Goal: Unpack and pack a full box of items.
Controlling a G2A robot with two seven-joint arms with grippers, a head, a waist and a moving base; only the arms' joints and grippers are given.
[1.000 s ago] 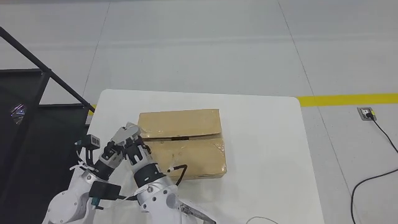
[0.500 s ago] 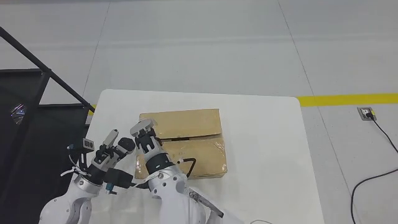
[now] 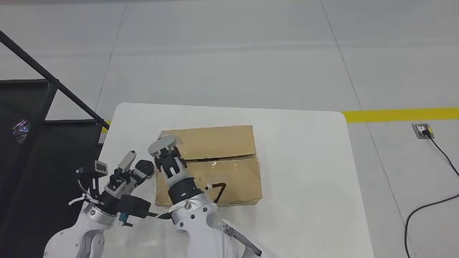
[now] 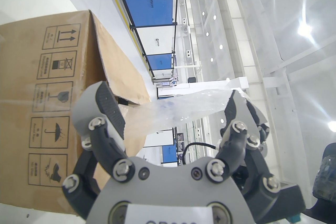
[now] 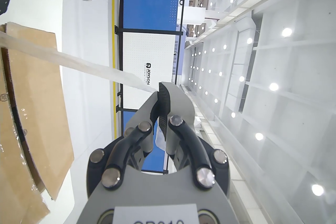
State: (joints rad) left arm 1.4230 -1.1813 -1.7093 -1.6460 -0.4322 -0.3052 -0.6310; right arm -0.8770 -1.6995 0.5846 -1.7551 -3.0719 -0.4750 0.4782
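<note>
A brown cardboard box (image 3: 215,154) lies on the white table (image 3: 308,186), its top flaps closed. My right gripper (image 3: 165,145) is above the box's left end, shut on a strip of clear tape (image 5: 86,64) that runs taut from its fingertips back to the box (image 5: 34,93). My left gripper (image 3: 130,162) hangs open just left of the box, beside the side printed with handling symbols (image 4: 39,78). In the left wrist view the clear tape (image 4: 189,107) rises off the box corner beyond the open left gripper (image 4: 168,99), touching neither finger. The right gripper (image 5: 160,89) shows pinched tight.
The box sits left of the table's middle, with bare tabletop to its right and front. A black frame (image 3: 43,79) stands off the table's left side. A black cable (image 3: 216,190) from the arm loops over the box's front edge.
The two grippers were together at the box's left edge. The right one has moved slightly to the right; the left one has moved slightly to the left.
</note>
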